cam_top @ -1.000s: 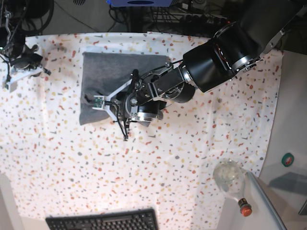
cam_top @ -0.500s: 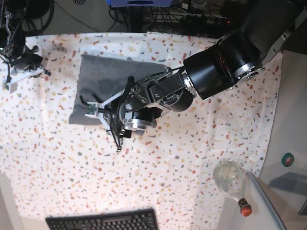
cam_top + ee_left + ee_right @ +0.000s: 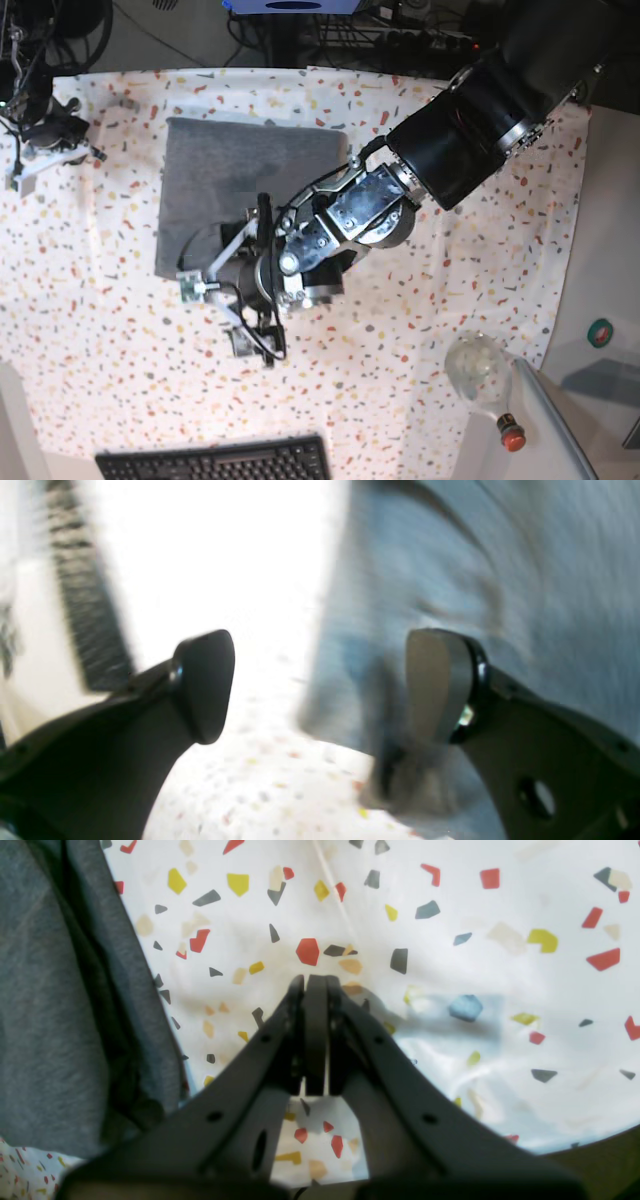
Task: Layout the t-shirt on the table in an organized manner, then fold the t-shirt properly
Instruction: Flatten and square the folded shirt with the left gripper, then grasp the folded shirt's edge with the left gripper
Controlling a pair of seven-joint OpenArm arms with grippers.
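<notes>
With your left gripper (image 3: 320, 690) fingers spread at the t-shirt (image 3: 235, 185) hem and the right gripper (image 3: 315, 990) closed empty, pinch the edge squarely.

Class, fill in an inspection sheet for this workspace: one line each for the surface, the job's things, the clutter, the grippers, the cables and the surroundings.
Surface: the table wears a white cloth with coloured flecks, lying flat.
Job's things: the t-shirt is folded into a grey block at the far left of the base view; its near edge is rumpled.
Clutter: a clear bottle with a red cap lies at the near right; a keyboard sits at the near edge.
Grippers: the left gripper is open at the shirt's edge, holding nothing; the right gripper is shut and empty above the cloth.
Cables: dark cables run beyond the far edge.
Surroundings: a plain grey side surface at right.
</notes>
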